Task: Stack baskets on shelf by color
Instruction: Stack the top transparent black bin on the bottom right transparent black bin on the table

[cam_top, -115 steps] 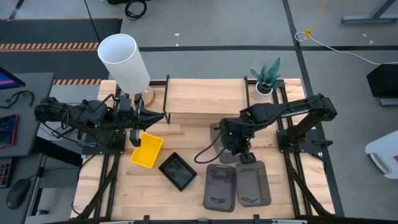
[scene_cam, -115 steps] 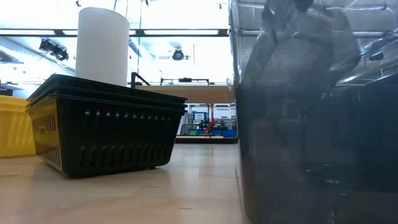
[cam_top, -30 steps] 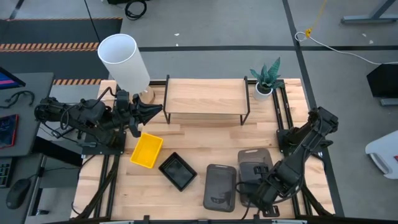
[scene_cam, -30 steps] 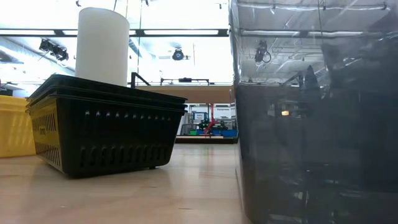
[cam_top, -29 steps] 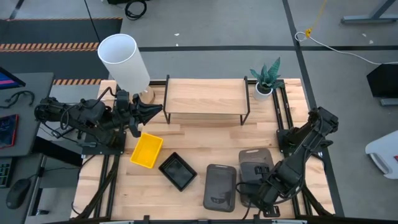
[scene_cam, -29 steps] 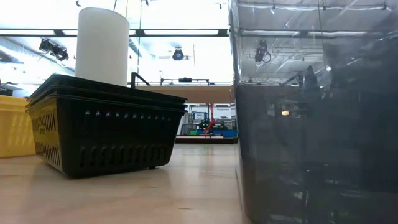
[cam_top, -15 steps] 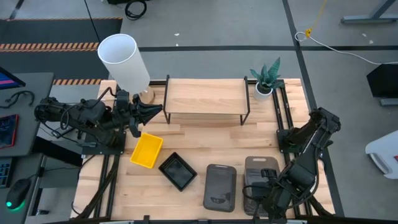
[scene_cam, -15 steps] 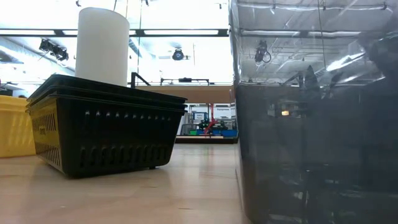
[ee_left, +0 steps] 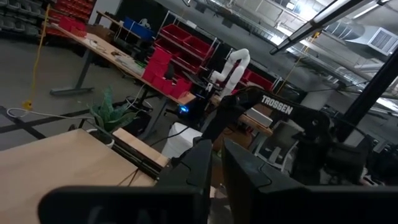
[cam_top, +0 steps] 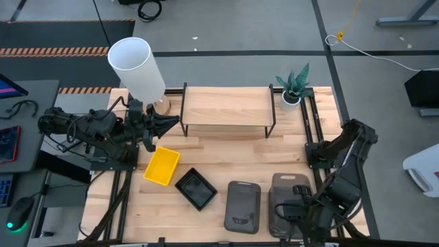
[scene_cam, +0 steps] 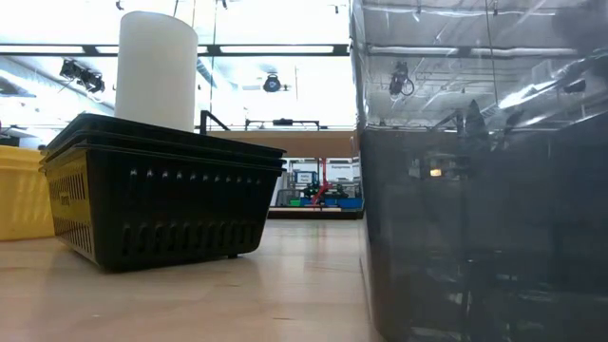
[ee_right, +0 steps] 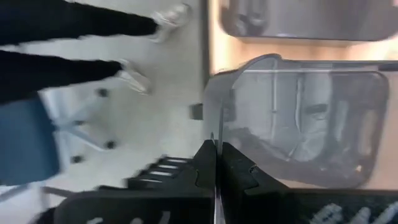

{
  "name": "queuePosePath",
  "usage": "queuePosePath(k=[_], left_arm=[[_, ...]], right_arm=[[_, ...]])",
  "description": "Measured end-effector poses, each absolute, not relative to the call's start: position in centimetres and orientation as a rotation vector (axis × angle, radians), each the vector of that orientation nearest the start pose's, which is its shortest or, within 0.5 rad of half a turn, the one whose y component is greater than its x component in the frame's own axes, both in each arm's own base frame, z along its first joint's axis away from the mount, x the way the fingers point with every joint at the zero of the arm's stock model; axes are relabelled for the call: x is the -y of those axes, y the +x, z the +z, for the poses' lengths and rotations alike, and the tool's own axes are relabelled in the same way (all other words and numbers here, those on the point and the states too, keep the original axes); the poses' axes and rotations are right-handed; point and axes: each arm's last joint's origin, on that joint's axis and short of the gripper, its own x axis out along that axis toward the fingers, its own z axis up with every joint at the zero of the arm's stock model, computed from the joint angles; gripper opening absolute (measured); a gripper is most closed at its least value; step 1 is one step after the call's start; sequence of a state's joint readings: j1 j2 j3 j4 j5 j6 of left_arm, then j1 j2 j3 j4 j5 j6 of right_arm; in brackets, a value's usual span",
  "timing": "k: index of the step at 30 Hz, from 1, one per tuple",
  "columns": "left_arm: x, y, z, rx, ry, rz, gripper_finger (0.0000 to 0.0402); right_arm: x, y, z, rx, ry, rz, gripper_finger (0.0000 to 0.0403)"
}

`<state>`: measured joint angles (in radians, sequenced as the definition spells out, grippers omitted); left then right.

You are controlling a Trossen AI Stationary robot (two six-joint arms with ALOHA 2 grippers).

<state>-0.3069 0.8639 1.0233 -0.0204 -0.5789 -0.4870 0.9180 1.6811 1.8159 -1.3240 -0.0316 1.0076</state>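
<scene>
Listing what we see: yellow basket [cam_top: 161, 166], black basket [cam_top: 196, 189], two grey baskets [cam_top: 243, 206] on the tabletop [cam_top: 219, 154], all empty; shelf [cam_top: 226, 106] bare. Right claw [ee_right: 217, 163] pinches a third grey basket's rim; left claw [ee_left: 216, 163] nearly closed, empty.

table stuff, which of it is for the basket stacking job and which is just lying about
For the job:
- yellow basket
- black basket
- three grey baskets, one gripped at its rim by the right end effector
- shelf

Just lying about:
- white cylinder
- potted plant
</scene>
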Motion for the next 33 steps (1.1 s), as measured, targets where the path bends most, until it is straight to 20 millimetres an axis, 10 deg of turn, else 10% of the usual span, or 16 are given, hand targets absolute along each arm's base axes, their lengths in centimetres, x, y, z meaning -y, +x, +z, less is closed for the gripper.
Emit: queuePosePath(k=[12,33], left_arm=[[3.7,16.9,41.5,0.191,-0.550,0.235,0.0045],[3.7,16.9,41.5,0.192,-0.546,0.235,0.0040]], right_arm=[[-27.1,19.2,35.7,-1.344,0.419,0.213,0.0005],[-26.2,19.6,27.2,-1.462,0.301,0.082,0.0005]])
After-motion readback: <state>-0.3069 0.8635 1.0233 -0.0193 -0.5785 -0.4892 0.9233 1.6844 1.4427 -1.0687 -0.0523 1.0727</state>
